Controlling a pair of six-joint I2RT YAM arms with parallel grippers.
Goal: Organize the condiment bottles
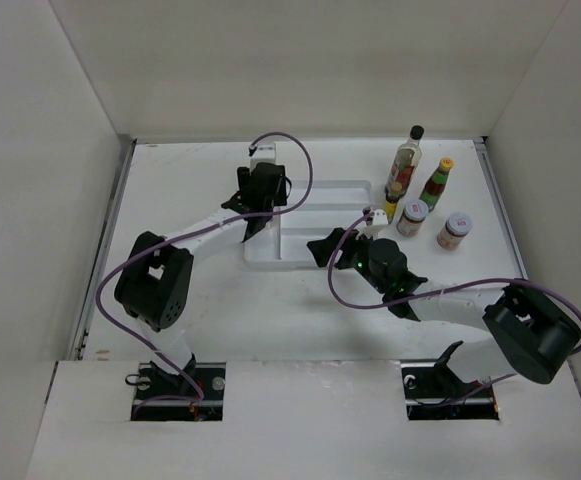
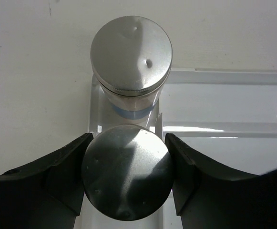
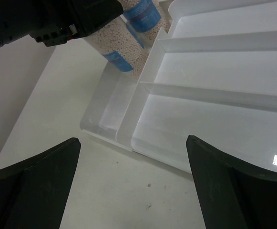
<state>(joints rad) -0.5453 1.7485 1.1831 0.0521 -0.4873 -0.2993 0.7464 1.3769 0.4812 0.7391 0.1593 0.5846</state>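
The left gripper [image 1: 260, 190] is clamped on the grey lid of a blue-labelled jar [image 2: 126, 183], with a finger pressed to each side. That jar is at the narrow end compartment on the left of the white tray [image 1: 292, 252]. It may rest on the floor there or hang just above it; the views don't settle that. A second grey-lidded jar [image 2: 131, 55] stands just beyond it in the same slot.

The right gripper [image 3: 132, 143] hangs with its jaws spread wide, holding nothing, over the tray's near rim, with bare table [image 1: 270, 310] below.

Only the top view shows the rest, bunched past the tray's right end near the table's right edge: a tall clear bottle [image 1: 406, 155], a red sauce bottle [image 1: 437, 183], a small yellow bottle [image 1: 394, 200], a red-labelled jar [image 1: 412, 216] and another red-labelled jar [image 1: 454, 230]. Only the right wrist view shows the two grey-lidded jars' pale, grainy contents.
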